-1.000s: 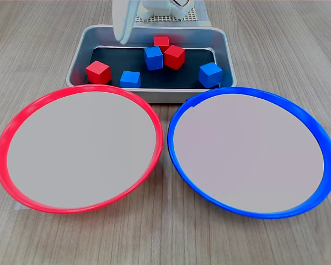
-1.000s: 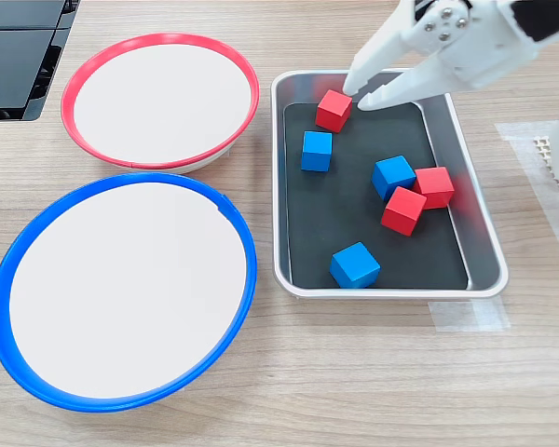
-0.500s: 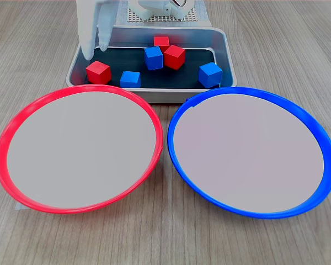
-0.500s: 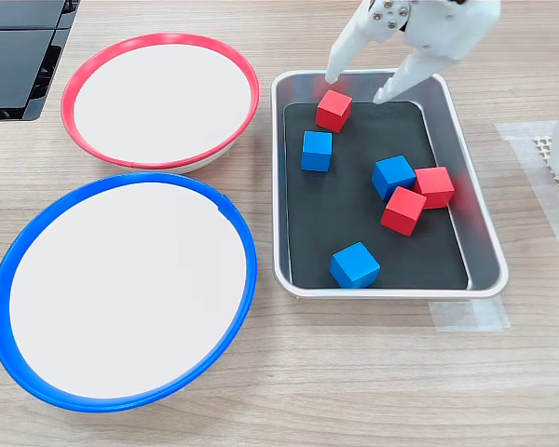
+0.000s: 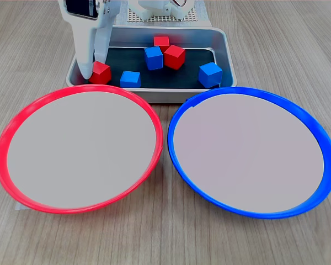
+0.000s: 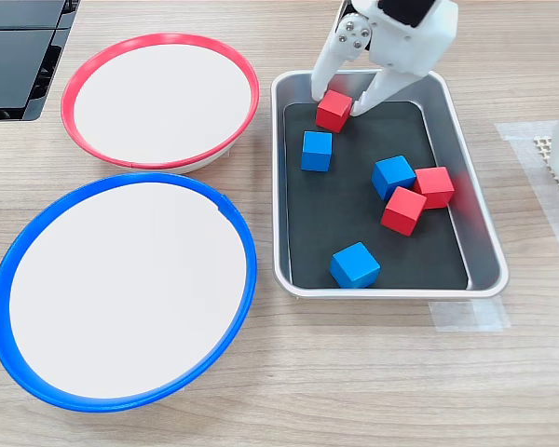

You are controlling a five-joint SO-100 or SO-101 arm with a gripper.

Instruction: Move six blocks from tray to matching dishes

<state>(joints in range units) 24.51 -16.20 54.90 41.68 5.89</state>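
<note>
i have the hand [image 6: 336, 101] down in the corner of the tray [image 6: 483, 244] nearest the red-rimmed dish [image 6: 158, 47], parted about a block's width and straddling the red block [image 6: 334, 110], one finger on either side of it. whether the fingers touch it i cannot tell; nothing is lifted, so i judge the block not yet gripped. the coming move turns on this: the block sits between the fingertips and directly below the wrist, so closing should catch it, then it goes toward the second exterior view's left to the red-rimmed dish just beside the tray. in the first exterior view one finger hides the block's left edge. all six blocks lie in the tray: the blue block [image 6: 317, 151] is close by, the others well apart. both dishes on the tabletop [image 6: 354, 372], including the blue-rimmed dish [image 6: 9, 279], hold nothing.
</note>
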